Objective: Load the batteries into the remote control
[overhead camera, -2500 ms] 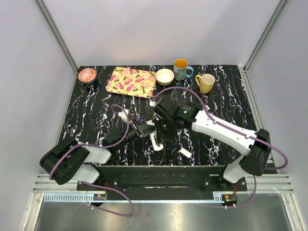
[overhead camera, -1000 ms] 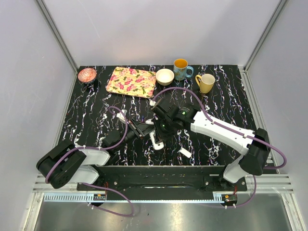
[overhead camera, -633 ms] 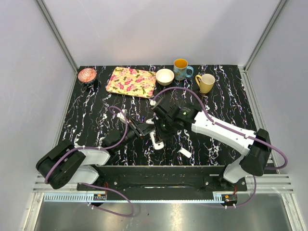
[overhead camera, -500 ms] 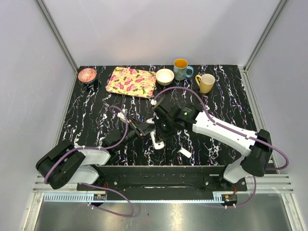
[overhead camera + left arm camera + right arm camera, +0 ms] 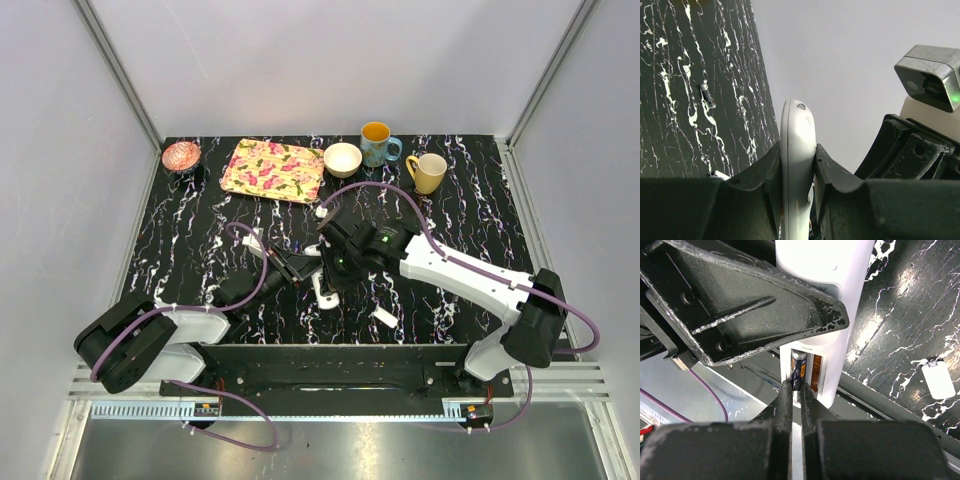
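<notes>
Left wrist view: the rough black left pincer was clamped on the smooth, round-ended white remote control, held above the white-veined black desk. The right pincer had its fingers together, tips against a cylindrical battery in the remote's open rectangular bay.

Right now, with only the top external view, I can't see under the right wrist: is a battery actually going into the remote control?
Observer: Yes. The right gripper is shut on a battery sitting in the open back of the remote control.
Operator: Is the second slot filled?
Observer: No, the slot beside it looks empty.
Operator: How does the left arm hold it?
Observer: The left gripper is shut on the remote, one finger on either side.
</notes>
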Action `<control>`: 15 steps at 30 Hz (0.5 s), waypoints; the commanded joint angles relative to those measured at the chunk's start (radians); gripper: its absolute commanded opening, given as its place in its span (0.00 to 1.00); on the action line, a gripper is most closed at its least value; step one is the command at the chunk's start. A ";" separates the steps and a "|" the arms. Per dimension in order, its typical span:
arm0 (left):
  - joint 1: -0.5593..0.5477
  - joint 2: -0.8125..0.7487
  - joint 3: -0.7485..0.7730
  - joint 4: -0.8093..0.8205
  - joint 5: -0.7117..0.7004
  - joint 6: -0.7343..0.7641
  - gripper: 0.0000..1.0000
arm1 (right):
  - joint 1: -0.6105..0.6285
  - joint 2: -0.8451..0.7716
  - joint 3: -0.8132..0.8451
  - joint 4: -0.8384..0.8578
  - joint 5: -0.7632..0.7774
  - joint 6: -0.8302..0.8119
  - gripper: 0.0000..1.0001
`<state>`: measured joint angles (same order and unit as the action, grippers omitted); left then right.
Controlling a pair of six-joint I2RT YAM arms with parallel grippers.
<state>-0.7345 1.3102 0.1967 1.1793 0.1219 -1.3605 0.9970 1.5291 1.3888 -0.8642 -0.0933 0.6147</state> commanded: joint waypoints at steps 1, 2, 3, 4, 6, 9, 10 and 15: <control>-0.051 -0.049 0.058 0.485 0.013 -0.066 0.00 | 0.008 0.005 -0.013 0.206 0.073 0.040 0.00; -0.052 -0.049 0.056 0.487 0.010 -0.065 0.00 | 0.008 0.009 -0.011 0.206 0.072 0.043 0.02; -0.052 -0.049 0.055 0.485 0.004 -0.063 0.00 | 0.008 0.019 -0.008 0.212 0.061 0.045 0.04; -0.054 -0.049 0.050 0.485 -0.001 -0.061 0.00 | 0.006 0.022 -0.005 0.214 0.055 0.045 0.05; -0.054 -0.052 0.043 0.485 -0.014 -0.060 0.00 | 0.008 0.028 -0.005 0.218 0.041 0.048 0.07; -0.054 -0.057 0.032 0.487 -0.025 -0.052 0.00 | 0.006 0.029 -0.008 0.218 0.030 0.048 0.09; -0.054 -0.057 0.032 0.485 -0.028 -0.051 0.00 | 0.008 0.029 -0.008 0.217 0.029 0.049 0.10; -0.054 -0.049 0.041 0.485 -0.022 -0.051 0.00 | 0.008 0.037 -0.011 0.218 0.023 0.054 0.19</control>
<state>-0.7483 1.3022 0.1955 1.1687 0.0620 -1.3460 0.9966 1.5311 1.3808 -0.8341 -0.0875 0.6430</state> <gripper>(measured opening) 0.287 0.145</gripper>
